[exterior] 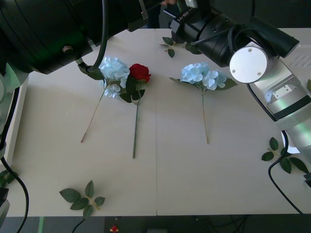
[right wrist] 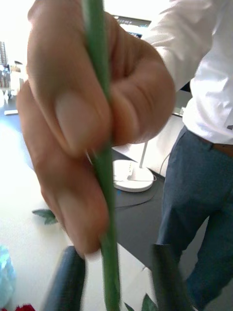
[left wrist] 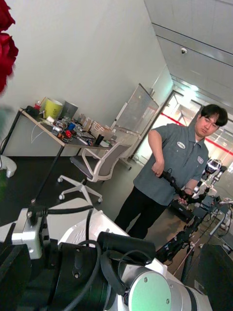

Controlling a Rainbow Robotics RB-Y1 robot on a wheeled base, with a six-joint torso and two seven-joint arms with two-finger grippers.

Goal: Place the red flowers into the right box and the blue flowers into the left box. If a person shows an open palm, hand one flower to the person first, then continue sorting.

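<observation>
The right arm (exterior: 248,63) is stretched well forward over the worktop (exterior: 160,170), with its elbow bent and its wrist out past the far edge. The right gripper (right wrist: 116,272) has its two dark fingers (right wrist: 68,279) spread. A thin green stem (right wrist: 110,262) runs up through the gap between them, across the gripper's own length, and it seems to touch neither finger. I can't see which flower it belongs to.

Just beyond the fingertips a person's hand (right wrist: 92,121) is closed in a fist around that stem, with the thumb pressed across it. Past the hand stands the person (right wrist: 204,146) in a white shirt and grey-blue trousers.

Back from that gripper, toward the robot, three flowers lie flat on the worktop. Their heads point to the far edge and their stems trail back toward the robot. One blue flower (exterior: 200,75) lies nearest the arm. The red rose (exterior: 140,73) lies further to its left, and a second blue flower (exterior: 114,70) touches the rose, its stem slanting away from it. Loose leaf sprigs (exterior: 82,196) lie near the front edge.

The left arm (exterior: 39,34) is raised at the left. The left gripper (left wrist: 114,252) points out into the room with its fingers wide apart. A blurred red bloom (left wrist: 5,48) shows off to one side of it, and I can't tell whether anything holds it.
</observation>
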